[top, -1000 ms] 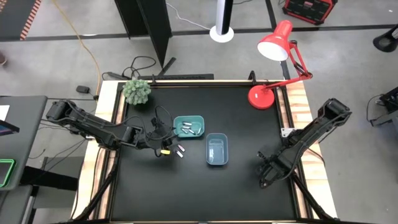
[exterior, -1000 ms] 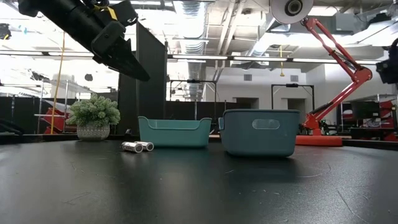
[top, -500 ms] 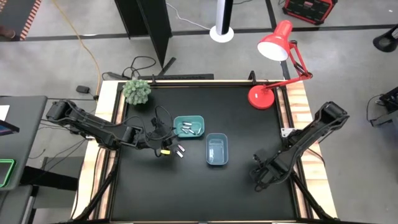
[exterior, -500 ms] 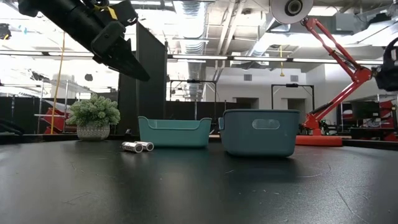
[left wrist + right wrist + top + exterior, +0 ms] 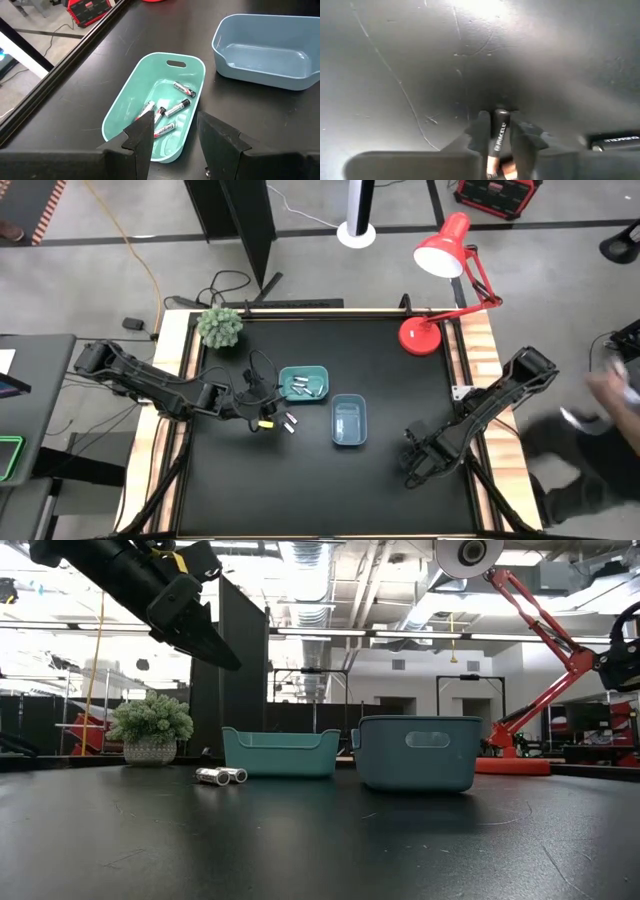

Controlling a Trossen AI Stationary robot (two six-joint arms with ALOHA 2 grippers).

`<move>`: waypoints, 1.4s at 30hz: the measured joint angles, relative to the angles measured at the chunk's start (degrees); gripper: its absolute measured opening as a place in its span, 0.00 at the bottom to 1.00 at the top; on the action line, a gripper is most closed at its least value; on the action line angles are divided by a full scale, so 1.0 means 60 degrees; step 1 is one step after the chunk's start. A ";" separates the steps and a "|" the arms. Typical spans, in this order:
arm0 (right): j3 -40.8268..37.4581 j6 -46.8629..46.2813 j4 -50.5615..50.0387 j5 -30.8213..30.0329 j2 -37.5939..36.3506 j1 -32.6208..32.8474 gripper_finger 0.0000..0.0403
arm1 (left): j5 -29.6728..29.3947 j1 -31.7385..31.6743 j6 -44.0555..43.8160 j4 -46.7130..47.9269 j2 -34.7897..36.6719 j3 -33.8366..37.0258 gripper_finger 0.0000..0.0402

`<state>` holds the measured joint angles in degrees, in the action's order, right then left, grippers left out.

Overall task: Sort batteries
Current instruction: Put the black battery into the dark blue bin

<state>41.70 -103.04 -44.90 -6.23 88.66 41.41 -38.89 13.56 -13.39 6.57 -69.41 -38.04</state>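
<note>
Right wrist view | right gripper [image 5: 500,137] now narrowed on 1 battery [image 5: 498,131] between its fingers, table [image 5: 395,60] just beyond | grasp judged made; left gripper [image 5: 172,137] held apart, empty, above teal tray [image 5: 120,120]

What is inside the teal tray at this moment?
The teal tray holds five batteries lying loose on its floor. The left gripper hangs open above the tray's near end and covers part of that end, so more could lie there.
</note>
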 joint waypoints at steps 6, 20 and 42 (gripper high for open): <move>0.0006 0.0117 -0.0003 0.0012 0.0000 -0.0059 0.08 | 0.0000 0.0000 0.0004 0.0000 0.0000 0.0000 0.36; 0.0629 0.2011 -0.0629 -0.1311 0.0073 -0.0703 0.04 | 0.0000 0.0000 0.0007 -0.0004 0.0000 0.0000 0.36; 0.3354 1.0414 0.1643 -0.4675 0.0040 -0.2753 0.04 | 0.0000 0.0004 -0.0022 0.0000 0.0000 0.0000 0.36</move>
<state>61.82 -40.56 -35.03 -34.27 88.90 24.89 -38.89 13.58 -13.52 6.57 -69.41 -38.04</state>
